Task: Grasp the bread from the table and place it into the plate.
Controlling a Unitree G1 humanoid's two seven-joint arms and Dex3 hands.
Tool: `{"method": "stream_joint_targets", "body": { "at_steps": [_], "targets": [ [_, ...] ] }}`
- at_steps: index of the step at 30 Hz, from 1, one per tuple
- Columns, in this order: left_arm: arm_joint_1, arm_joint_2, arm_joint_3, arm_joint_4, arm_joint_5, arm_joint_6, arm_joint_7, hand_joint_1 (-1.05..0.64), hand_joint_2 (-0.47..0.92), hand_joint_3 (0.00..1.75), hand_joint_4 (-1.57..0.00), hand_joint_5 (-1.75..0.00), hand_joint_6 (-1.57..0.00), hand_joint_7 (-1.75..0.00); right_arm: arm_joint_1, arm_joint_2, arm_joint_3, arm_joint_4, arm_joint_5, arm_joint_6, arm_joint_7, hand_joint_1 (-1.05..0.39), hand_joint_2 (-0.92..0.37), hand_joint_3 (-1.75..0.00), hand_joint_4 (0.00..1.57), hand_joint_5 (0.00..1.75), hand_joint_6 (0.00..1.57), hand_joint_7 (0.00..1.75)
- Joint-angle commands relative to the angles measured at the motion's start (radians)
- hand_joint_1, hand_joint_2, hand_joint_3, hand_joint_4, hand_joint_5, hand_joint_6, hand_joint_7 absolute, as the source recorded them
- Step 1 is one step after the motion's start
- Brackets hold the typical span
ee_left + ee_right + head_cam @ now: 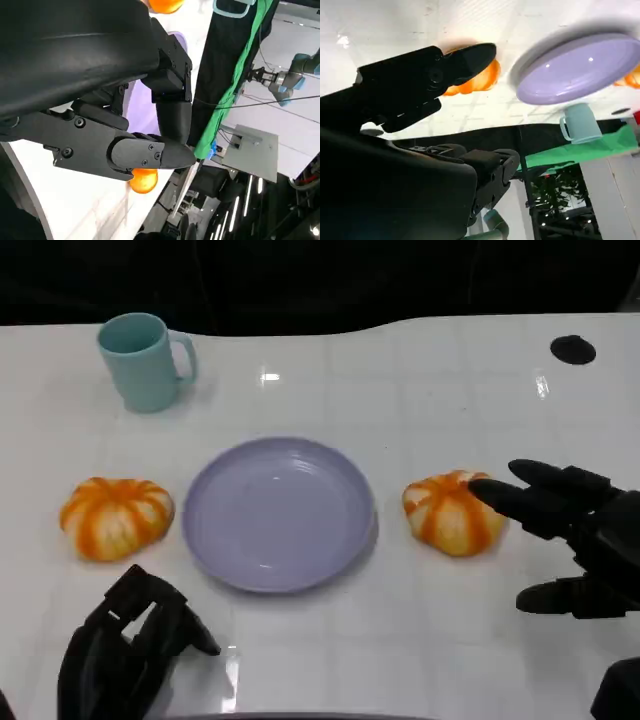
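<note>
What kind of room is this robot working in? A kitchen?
Probably a robotics lab or test space, not a kitchen. Behind the white table the left wrist view shows another robot arm with cables, and a green cloth hangs at the table's edge. The bread looks like a prop.

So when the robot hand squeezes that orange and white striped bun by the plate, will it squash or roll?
The orange-and-white striped round bun looks puffy, so probably soft and light. Its domed shape sits flat on the white table, so rolling seems unlikely. The right robot hand should squeeze gently.
</note>
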Motion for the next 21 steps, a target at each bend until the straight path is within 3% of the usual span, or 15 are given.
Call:
{"method": "stream_joint_targets", "body": {
  "at_steps": [1, 14, 21],
  "targets": [
    [-0.009, 0.017, 0.005, 0.011, 0.002, -0.016, 0.002, -0.61, 0.92, 0.24, -0.65, -1.75, -0.50, -1.55, -0.021, -0.032, 0.041, -0.032, -0.059, 0.059, -0.064, -0.37, -0.79, 0.00, 0.13, 0.00, 0.19, 0.01],
    [-0.010, 0.010, 0.006, 0.018, 0.001, -0.028, 0.006, -0.60, 0.92, 0.25, -0.64, -1.75, -0.50, -1.54, -0.112, -0.045, 0.204, 0.006, -0.215, 0.197, -0.188, -0.29, -0.78, 0.00, 0.15, 0.01, 0.21, 0.00],
    [-0.007, 0.006, 0.006, 0.013, -0.006, -0.023, 0.001, -0.59, 0.92, 0.26, -0.63, -1.75, -0.49, -1.54, -0.231, -0.019, 0.314, 0.138, -0.253, 0.251, -0.217, -0.29, -0.74, 0.00, 0.19, 0.02, 0.25, 0.01]
  ]
}}
